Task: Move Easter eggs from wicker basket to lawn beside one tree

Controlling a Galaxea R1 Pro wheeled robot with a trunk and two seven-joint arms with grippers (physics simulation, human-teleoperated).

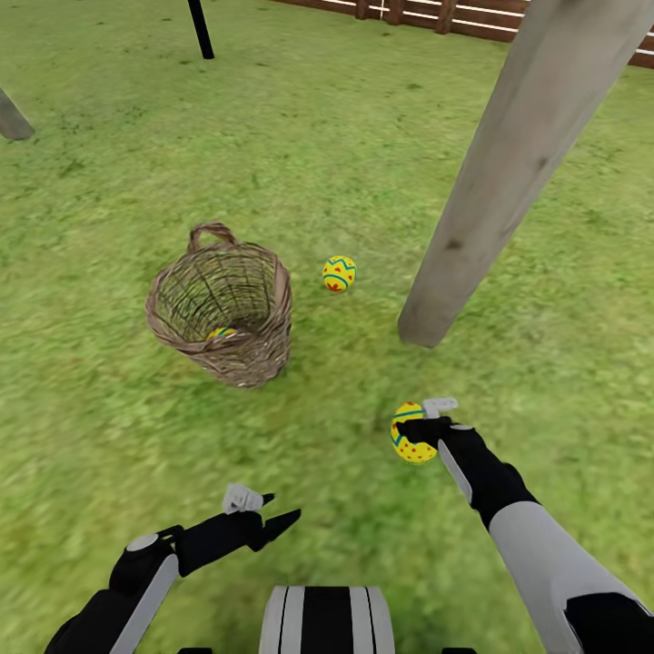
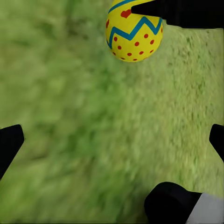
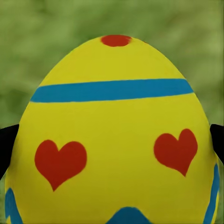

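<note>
From the head camera, the right gripper (image 1: 420, 427) clamps an egg (image 1: 411, 436) at four o'clock from the wicker basket (image 1: 224, 304), near the tree (image 1: 495, 195). One egg (image 1: 339, 272) lies on the lawn (image 1: 109, 418); another (image 1: 221, 333) sits inside the basket. The left gripper (image 1: 259, 510) hangs spread, empty.

The left wrist camera shows the held egg (image 2: 134, 35) above grass.

The right wrist camera shows the egg (image 3: 112, 135) between the dark fingers (image 3: 6, 140). Best lowered to the grass beside the trunk before release.

Egg (image 1: 338, 272) between basket (image 1: 227, 309) and trunk (image 1: 509, 173)
</note>
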